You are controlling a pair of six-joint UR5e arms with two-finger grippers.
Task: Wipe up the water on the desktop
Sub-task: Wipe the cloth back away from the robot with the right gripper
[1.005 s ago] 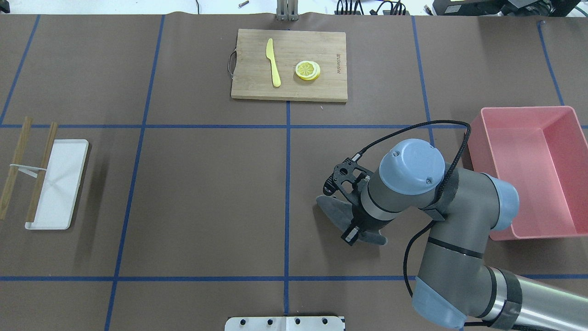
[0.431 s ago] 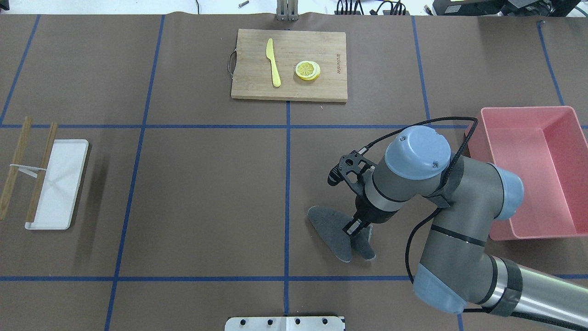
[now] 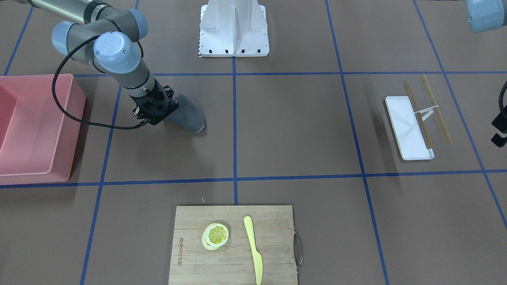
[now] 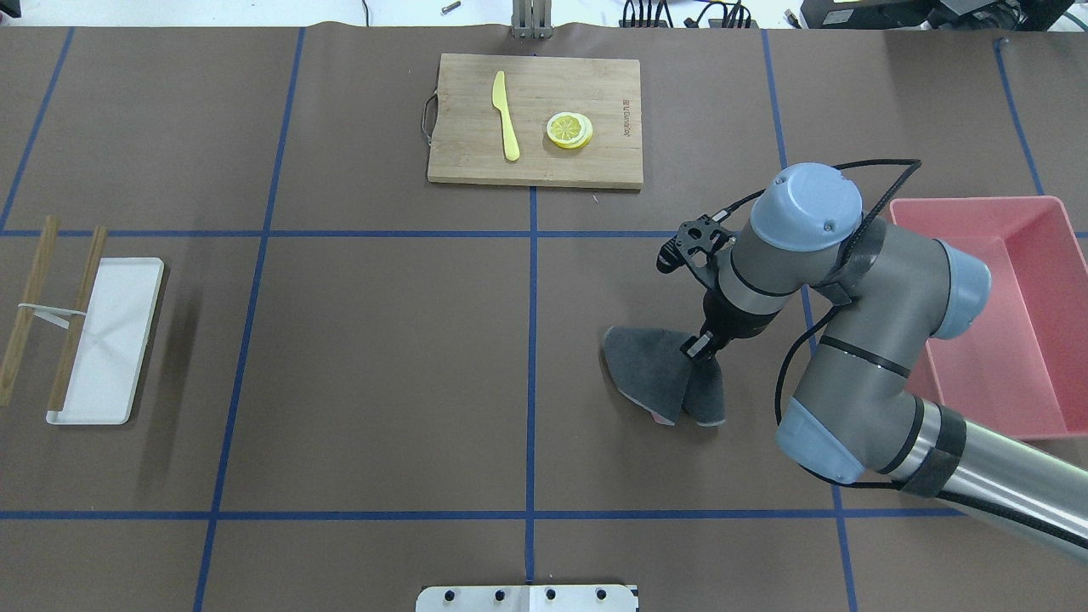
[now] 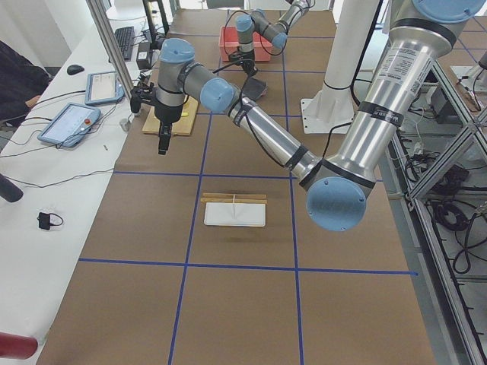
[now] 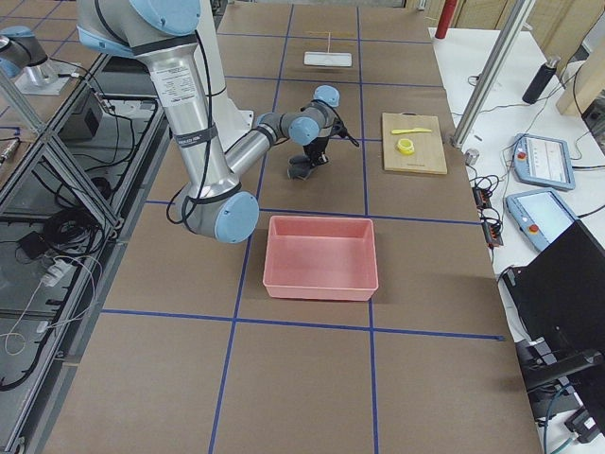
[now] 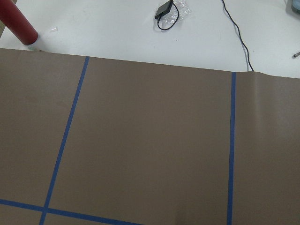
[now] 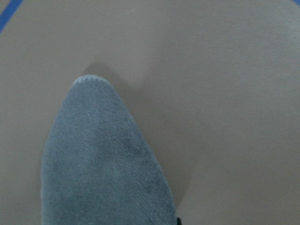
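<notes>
Grey cloth (image 4: 653,374), brown blue-gridded desktop (image 4: 382,365)

The right arm (image 4: 858,357) is grey tubing with pale blue joint caps (image 4: 807,200), a looping black cable (image 3: 111,127) and a black wrist bracket (image 4: 693,242).

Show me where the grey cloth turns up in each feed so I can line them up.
Front-facing: grey cloth upper left, right of the pink bin.
Overhead: cloth right of centre, left of the bin.
Exterior left: cloth tiny, far top, by the bin.
Exterior right: cloth upper middle, beyond the bin.
Left wrist: not in it.
Right wrist: cloth fills lower left.
Shared landmark: the pink bin.
</notes>
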